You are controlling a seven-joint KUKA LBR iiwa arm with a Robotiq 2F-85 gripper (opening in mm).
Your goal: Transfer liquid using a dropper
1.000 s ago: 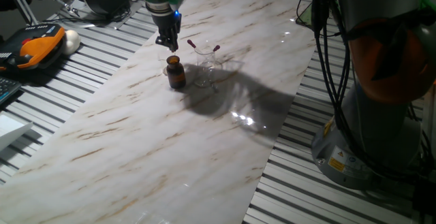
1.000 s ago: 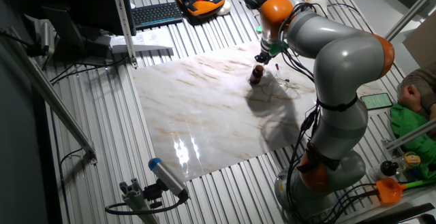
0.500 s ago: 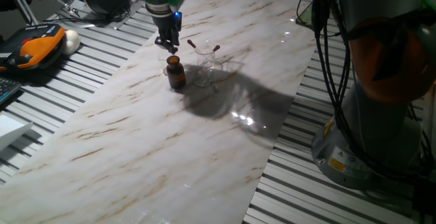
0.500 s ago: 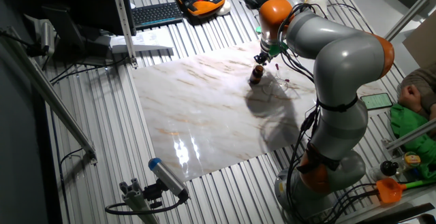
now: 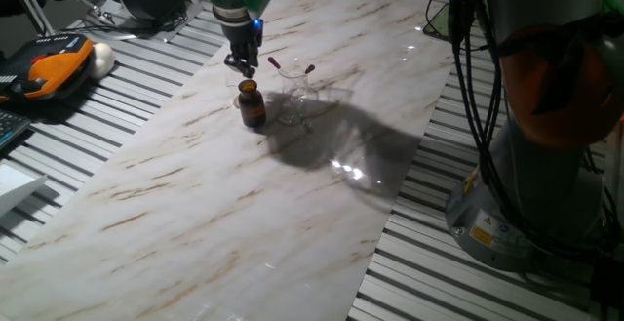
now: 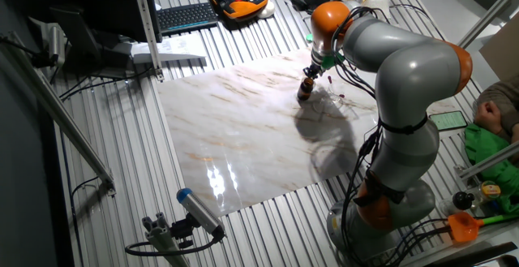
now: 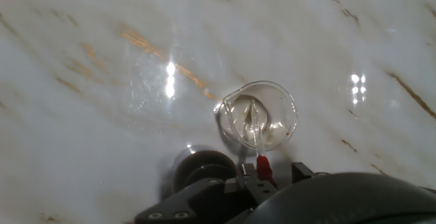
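Both red-bulbed droppers in beaker, claw empty above bottle

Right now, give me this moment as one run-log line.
claw: above brown bottle | holds: nothing | glass beaker: beside bottle, two droppers inside | step: transfer underway

The marble table (image 5: 195, 194) is left bare over most of its surface, so wide room is offered toward the near end and along both long sides. Passage is narrowed only at the far end, where a brown glass bottle (image 5: 252, 104) and a clear glass beaker (image 5: 292, 101) are set just beside each other. Two droppers (image 5: 291, 67) are propped in the beaker, their red bulbs raised above its rim. The hand (image 5: 241, 64) is held directly above the bottle.
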